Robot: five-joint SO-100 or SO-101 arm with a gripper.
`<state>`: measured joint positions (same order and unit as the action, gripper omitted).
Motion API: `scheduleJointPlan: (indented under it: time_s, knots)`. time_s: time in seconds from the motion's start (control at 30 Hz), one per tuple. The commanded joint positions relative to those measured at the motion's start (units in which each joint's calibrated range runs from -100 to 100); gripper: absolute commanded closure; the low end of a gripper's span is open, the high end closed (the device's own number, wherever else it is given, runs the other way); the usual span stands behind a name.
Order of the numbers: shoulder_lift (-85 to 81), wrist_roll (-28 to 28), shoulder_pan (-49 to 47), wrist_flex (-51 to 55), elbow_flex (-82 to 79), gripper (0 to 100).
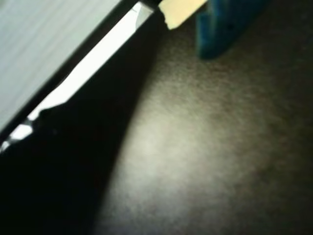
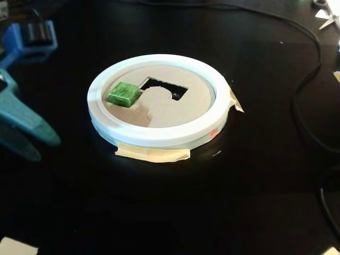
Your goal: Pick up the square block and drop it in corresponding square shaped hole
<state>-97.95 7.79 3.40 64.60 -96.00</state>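
The black table (image 2: 159, 212) is being shown whole only in the fixed view, where a white hoop (image 2: 159, 139) around a tan cardboard disc (image 2: 175, 109) is being held down by strips of tape (image 2: 154, 154), while the wrist view is being filled by a blurred dark surface with a bright slanted edge. The gripper (image 2: 40, 146) is being seen at the left edge of the fixed view with its teal fingers (image 2: 26, 119) spread apart and holding nothing. The green block (image 2: 124, 93), streaky on its faces, is being seen resting on the disc at its left side, just beside a larger dark cut-out (image 2: 164, 88).
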Motion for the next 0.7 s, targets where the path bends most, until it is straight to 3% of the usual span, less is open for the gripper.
scheduleJointPlan:
  time_s: [0.0, 0.67]
  knots:
    - [-2.05, -0.29, 0.22, -0.72, -0.81, 18]
    - [-2.05, 0.05, -1.27, -0.82, -3.18, 18]
